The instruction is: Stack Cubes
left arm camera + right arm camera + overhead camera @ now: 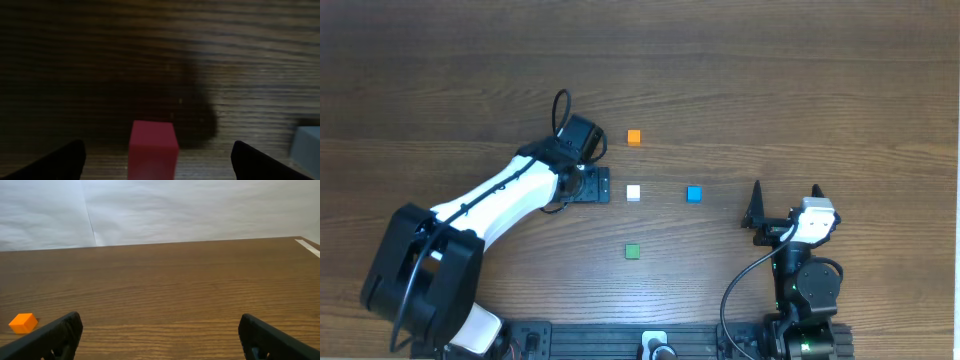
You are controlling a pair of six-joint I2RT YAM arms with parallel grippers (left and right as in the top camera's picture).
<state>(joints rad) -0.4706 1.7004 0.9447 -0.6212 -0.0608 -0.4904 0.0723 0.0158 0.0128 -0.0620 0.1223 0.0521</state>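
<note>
The left arm (495, 200) wears a white shell along its long link, with black joints and a thin black cable (560, 104) looping at the wrist. The right arm (807, 278) is mostly black, topped by a white block (817, 212). A small green spot near its base may be a light. The left gripper (157, 164) and right gripper (160, 341) each have 2 dark, wedge-shaped fingers (56, 337).

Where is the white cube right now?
In the top view, the white cube lies near the middle, just right of the left tool, with the blue cube to its right and the orange cube farther up the picture.
</note>
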